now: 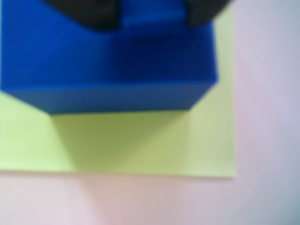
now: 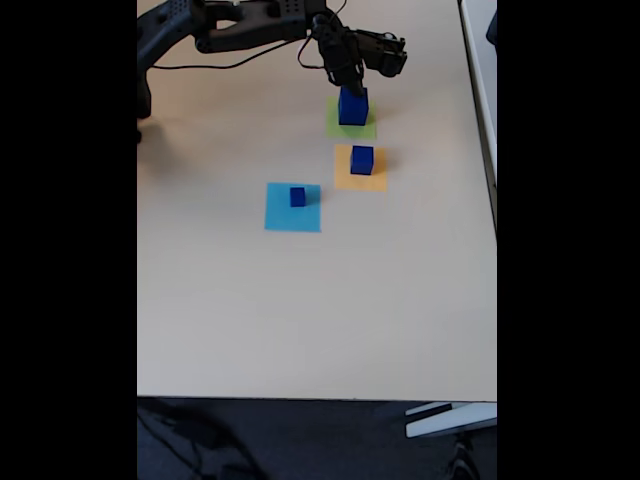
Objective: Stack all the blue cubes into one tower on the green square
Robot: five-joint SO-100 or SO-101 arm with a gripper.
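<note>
cubes (image 2: 362, 159) on orange, light-blue squares

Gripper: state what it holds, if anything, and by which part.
The gripper is at the top of the largest blue cube on the green square. Whether its fingers actually clamp the cube cannot be told.

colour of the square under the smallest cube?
Light blue. The smallest cube sits on the light blue square, clearest in the fixed view.
</note>
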